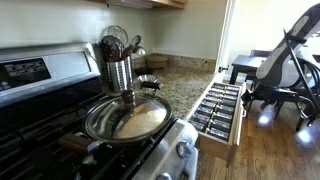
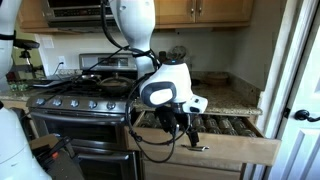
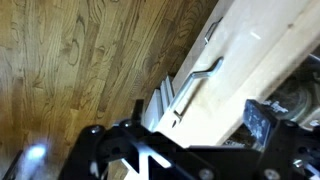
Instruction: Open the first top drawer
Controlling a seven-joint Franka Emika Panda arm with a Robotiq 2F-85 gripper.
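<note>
The first top drawer (image 2: 225,151) stands open, projecting well clear of the granite counter (image 2: 235,100). In both exterior views it lies at about 4 o'clock from picture centre. Its light wooden box holds rows of dark-lidded spice jars (image 1: 218,108) lying side by side. The stove (image 2: 80,100) sits immediately at the drawer's 9 o'clock side in an exterior view. A lidded steel pan (image 1: 125,118) rests on the burners, with a utensil holder (image 1: 118,72) at its 12 o'clock. The gripper (image 2: 181,128) hangs fingers-down over the drawer's front edge, towards the stove end. Contact with the drawer cannot be confirmed. The fingers are spread, though they are dark and blurred in every view. The wrist view shows a white front carrying a bar handle (image 3: 195,85) above wooden floor (image 3: 70,60).
</note>
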